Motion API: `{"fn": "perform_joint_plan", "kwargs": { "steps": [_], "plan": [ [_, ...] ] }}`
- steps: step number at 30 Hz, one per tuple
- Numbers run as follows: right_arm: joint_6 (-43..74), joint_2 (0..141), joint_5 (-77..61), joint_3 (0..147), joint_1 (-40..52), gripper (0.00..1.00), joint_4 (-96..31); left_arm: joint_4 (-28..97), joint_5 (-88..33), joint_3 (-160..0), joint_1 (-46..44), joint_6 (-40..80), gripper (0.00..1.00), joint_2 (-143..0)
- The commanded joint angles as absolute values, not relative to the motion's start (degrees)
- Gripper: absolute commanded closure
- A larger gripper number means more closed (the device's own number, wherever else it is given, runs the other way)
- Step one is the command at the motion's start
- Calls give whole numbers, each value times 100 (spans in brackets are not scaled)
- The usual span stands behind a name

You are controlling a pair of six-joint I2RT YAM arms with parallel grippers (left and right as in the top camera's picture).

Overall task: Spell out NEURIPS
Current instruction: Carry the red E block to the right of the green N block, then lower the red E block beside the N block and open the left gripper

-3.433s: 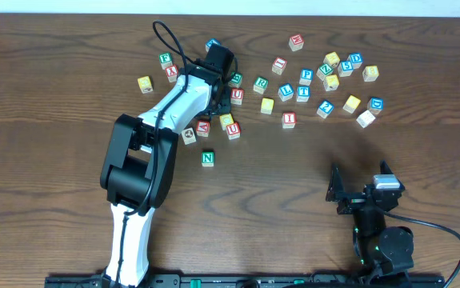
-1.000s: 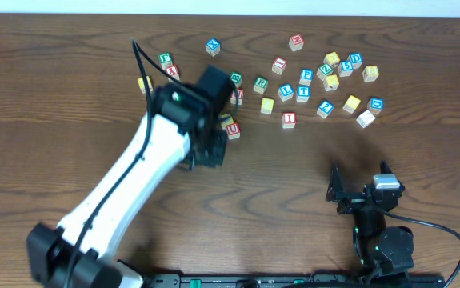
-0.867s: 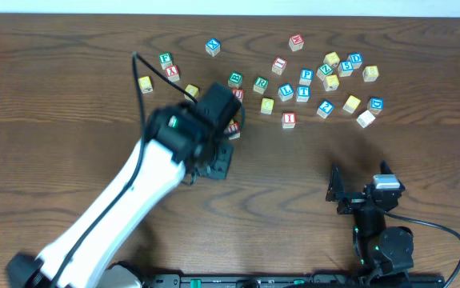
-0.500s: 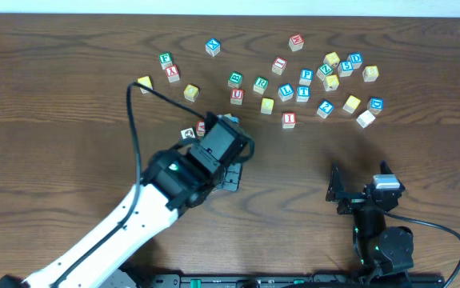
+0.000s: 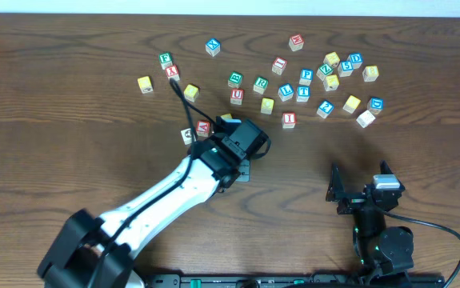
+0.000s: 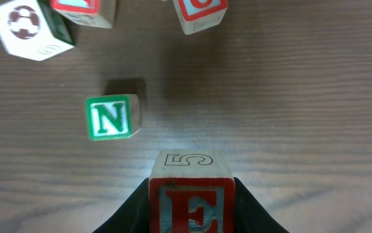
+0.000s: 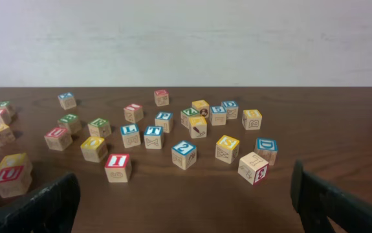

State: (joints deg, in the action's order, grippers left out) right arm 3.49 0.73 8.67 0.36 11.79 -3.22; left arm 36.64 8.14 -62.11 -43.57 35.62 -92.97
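Note:
My left gripper [image 6: 192,217] is shut on a wooden block with a red E [image 6: 192,200] and holds it low over the table. A green N block [image 6: 111,118] lies just ahead and to the left of it, apart from it. In the overhead view the left gripper [image 5: 244,162] is at mid table and the arm hides the N block. Loose letter blocks lie behind, among them a red U [image 5: 236,96], a green R [image 5: 260,83], a red I [image 5: 289,119] and a blue P [image 5: 306,76]. My right gripper [image 5: 358,190] is open and empty at the front right.
A white picture block [image 6: 30,26] and two red-lettered blocks [image 6: 202,10] lie just beyond the N. The main scatter of blocks [image 7: 184,154] spreads across the back of the table. The table's far edge [image 5: 230,14] meets a white wall.
My left arm has swung from the block cluster toward the front and right, carrying the E block, and now holds it beside the N. The right arm has not moved.

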Motion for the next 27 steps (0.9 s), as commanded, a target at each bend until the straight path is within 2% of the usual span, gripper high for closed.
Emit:
{"fn": "perform_joint_plan", "kwargs": {
  "steps": [1, 27],
  "plan": [
    [421, 62, 904, 32, 1140, 1, -346, 3564, 976, -6182, -4353, 3634, 93, -9524],
    [421, 64, 904, 32, 1140, 1, -346, 3144, 1382, -5922, -4331, 4086, 92, -9896]
  ]
}}
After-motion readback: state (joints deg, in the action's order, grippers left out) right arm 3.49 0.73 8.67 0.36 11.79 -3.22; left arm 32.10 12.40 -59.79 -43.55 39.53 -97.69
